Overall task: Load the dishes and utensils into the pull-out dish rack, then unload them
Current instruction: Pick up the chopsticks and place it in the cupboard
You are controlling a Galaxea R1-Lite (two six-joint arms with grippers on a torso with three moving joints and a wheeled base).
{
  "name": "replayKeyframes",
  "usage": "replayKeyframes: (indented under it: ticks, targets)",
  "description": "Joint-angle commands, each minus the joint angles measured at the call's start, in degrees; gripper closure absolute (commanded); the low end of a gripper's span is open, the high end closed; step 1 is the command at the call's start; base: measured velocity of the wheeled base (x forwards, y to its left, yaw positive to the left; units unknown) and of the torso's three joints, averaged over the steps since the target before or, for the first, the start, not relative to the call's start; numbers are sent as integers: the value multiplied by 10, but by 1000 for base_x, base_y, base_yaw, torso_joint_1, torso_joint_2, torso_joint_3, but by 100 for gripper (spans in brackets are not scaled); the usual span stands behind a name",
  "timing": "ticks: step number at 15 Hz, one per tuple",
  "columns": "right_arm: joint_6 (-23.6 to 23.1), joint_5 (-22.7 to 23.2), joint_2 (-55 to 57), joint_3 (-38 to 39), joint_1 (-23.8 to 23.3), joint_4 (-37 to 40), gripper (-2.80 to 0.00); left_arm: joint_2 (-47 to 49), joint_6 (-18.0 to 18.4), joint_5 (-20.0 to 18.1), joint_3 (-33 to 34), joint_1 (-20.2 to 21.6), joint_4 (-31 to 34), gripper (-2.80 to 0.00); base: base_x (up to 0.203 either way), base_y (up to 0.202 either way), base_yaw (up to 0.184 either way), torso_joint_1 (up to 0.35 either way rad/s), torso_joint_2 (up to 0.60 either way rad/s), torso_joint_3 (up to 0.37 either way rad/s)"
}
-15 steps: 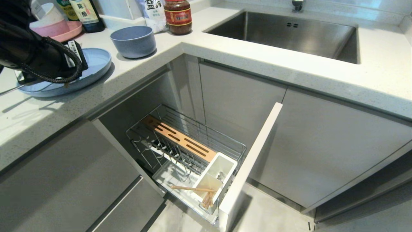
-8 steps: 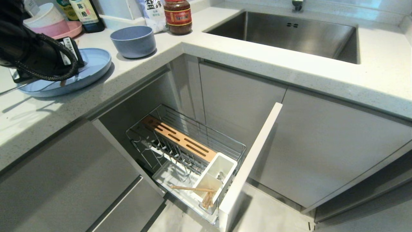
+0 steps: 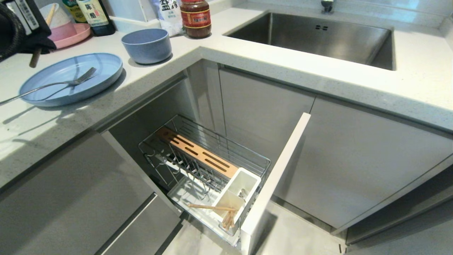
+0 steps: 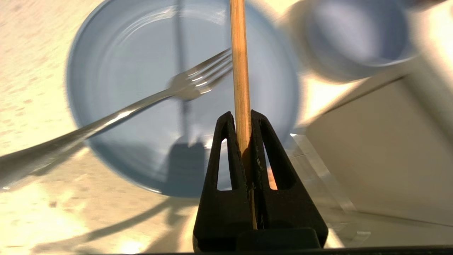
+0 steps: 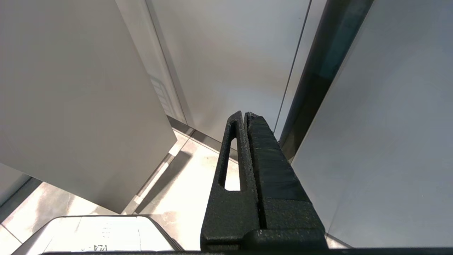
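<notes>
Head view: left gripper [image 3: 33, 49] at the far left edge above the counter, pinching one light wooden chopstick [image 3: 35, 58], its lower end poking out below the black housing. Just beneath and beside the gripper, one wide, shallow light-blue plate [image 3: 99, 76] on the speckled white counter [image 3: 247, 60], with one slim silver fork [image 3: 53, 85] lying across it, tines on the plate, handle running off past the rim. A little farther from the gripper, one deep matte blue-grey bowl [image 3: 147, 44], upright. Well below and away from the gripper, the pull-out dish rack [image 3: 219, 148] drawn open: chrome wire, slotted wooden strip, white utensil cup [image 3: 235, 198] with more wooden chopsticks [image 3: 212, 208] lying across and beside it; exact count not clear. Left wrist view: fingers [image 4: 226, 148] pressed onto the chopstick [image 4: 239, 71], a straight round stick running out ahead of the tips over the plate [image 4: 116, 63], crossing the fork [image 4: 187, 85] tines; bowl [image 4: 350, 39] blurred off to one side. Right wrist view: right gripper [image 5: 246, 118] with fingers pressed together, holding nothing, facing smooth grey cabinet doors [image 5: 230, 53] and pale floor.
</notes>
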Motion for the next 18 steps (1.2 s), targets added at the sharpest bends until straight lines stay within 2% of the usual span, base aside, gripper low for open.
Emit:
replayKeyframes:
  ticks: [1,5,10,11,14,18]
  targets:
    - [0,0,-2,1,0,0,0,-26,-15,1,1,-41,-3,0,0,0,0,0,0,0]
    - [0,0,-2,1,0,0,0,-34,-33,0,24,-160,-2,0,0,0,0,0,0,0]
    - [0,0,-2,1,0,0,0,-26,-29,-4,100,-295,-3,0,0,0,0,0,0,0]
    - [0,0,-2,1,0,0,0,-19,-17,-11,117,-306,-3,0,0,0,0,0,0,0]
    - [1,0,-2,1,0,0,0,-8,58,-60,171,-309,0,0,0,0,0,0,0,0]
    - [0,0,-2,1,0,0,0,4,135,-131,187,-305,109,0,0,0,0,0,0,0]
